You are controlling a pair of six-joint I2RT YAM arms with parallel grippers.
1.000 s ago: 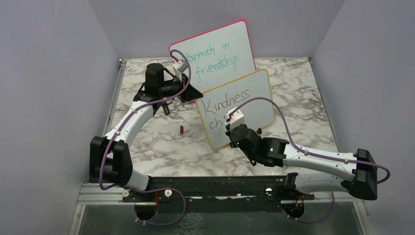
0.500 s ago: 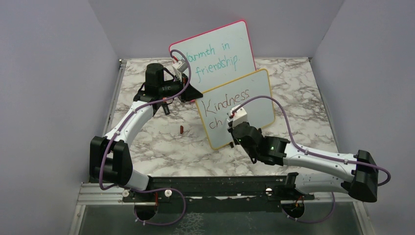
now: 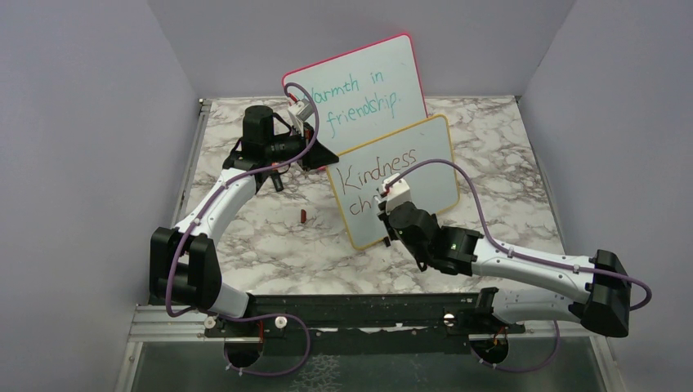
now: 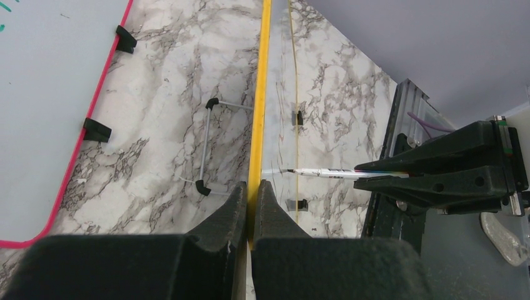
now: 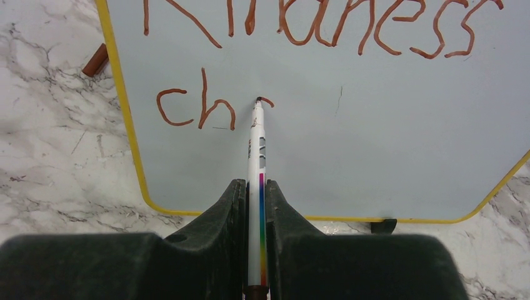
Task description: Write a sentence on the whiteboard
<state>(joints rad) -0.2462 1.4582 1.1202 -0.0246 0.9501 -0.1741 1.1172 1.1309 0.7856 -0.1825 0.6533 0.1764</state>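
Observation:
The yellow-framed whiteboard (image 3: 437,184) stands tilted at mid-table. On it the reddish-brown sentence (image 5: 200,109) reads "Kindness" with "ch" and a short fresh stroke below. My right gripper (image 5: 255,187) is shut on a white marker (image 5: 257,156) with a rainbow stripe. The marker's tip touches the board just right of the "h". My left gripper (image 4: 252,187) is shut on the board's yellow edge (image 4: 258,94), which runs between both fingers. The left wrist view also catches the marker (image 4: 325,172) meeting the board face.
A pink-framed board (image 3: 359,82) with teal writing leans behind the whiteboard. The brown marker cap (image 3: 303,216) lies on the marble table left of the whiteboard's lower corner. A wire stand (image 4: 206,144) props the whiteboard from behind. Grey walls close in the table.
My right gripper has shifted slightly along the board with the marker. The left arm has not moved.

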